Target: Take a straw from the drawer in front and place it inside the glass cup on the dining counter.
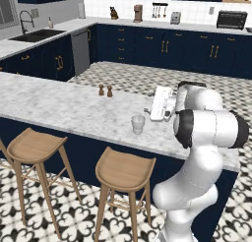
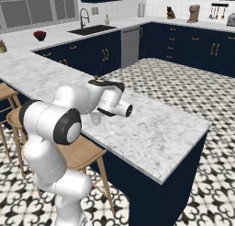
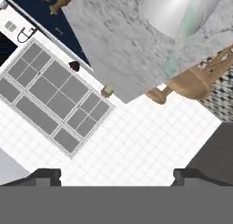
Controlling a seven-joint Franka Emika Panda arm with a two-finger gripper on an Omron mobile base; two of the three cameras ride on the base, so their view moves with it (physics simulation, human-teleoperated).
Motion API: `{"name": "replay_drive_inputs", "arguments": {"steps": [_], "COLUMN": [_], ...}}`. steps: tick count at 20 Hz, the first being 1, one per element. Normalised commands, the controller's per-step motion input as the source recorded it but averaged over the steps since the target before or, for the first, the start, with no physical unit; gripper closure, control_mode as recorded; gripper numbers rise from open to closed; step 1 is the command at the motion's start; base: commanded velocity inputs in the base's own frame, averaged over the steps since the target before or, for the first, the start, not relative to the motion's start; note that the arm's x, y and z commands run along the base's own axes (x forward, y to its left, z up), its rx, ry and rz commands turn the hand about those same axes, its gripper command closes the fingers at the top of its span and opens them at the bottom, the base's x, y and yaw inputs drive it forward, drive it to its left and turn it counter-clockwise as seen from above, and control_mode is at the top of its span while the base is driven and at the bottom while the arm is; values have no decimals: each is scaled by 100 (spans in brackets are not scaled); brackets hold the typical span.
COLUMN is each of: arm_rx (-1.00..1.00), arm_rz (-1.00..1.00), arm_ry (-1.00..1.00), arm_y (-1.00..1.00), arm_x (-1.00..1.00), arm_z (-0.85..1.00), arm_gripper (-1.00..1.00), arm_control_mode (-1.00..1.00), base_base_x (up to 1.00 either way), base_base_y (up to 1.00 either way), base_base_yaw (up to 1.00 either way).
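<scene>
The glass cup (image 1: 138, 124) stands on the dining counter (image 1: 64, 105), near its front edge. My gripper (image 1: 147, 109) hovers just right of the cup and slightly above it. In the hand view the fingertips (image 3: 45, 175) stand wide apart, open, with nothing between them. The cup (image 3: 175, 11) sits at the top of that view. The straw (image 3: 172, 63) is a thin pale bluish streak that crosses the cup's wall and reaches past it over the marble. Whether it rests inside the cup I cannot tell. In the right base view most of the cup (image 2: 95, 119) shows just below my arm. The drawer is out of view.
Two small brown shakers (image 1: 105, 91) stand farther back on the counter. Wooden stools (image 1: 34, 145) (image 1: 125, 169) are tucked along the counter's near side. Beyond it lie navy cabinets, a sink (image 1: 34, 36) and patterned floor tiles.
</scene>
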Motion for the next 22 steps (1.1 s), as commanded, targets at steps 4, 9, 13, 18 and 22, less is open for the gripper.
{"name": "replay_drive_inputs", "arguments": {"steps": [4,9,13,18,22], "arm_rx": [-83,-100,-100,-100,-64], "arm_rz": [0,1,4,17,16], "arm_ry": [-39,-28,-18,17,5], "arm_y": [-86,-50,37,100,83], "arm_x": [-97,-100,-100,-35,0], "arm_z": [40,-12,-18,-81,-96], "arm_gripper": [-100,-100,-100,-100,-100], "arm_control_mode": [-100,-100,-100,-100,-100], "base_base_x": [0,0,0,0,0], "base_base_y": [0,0,0,0,0], "base_base_yaw": [0,0,0,0,0]}}
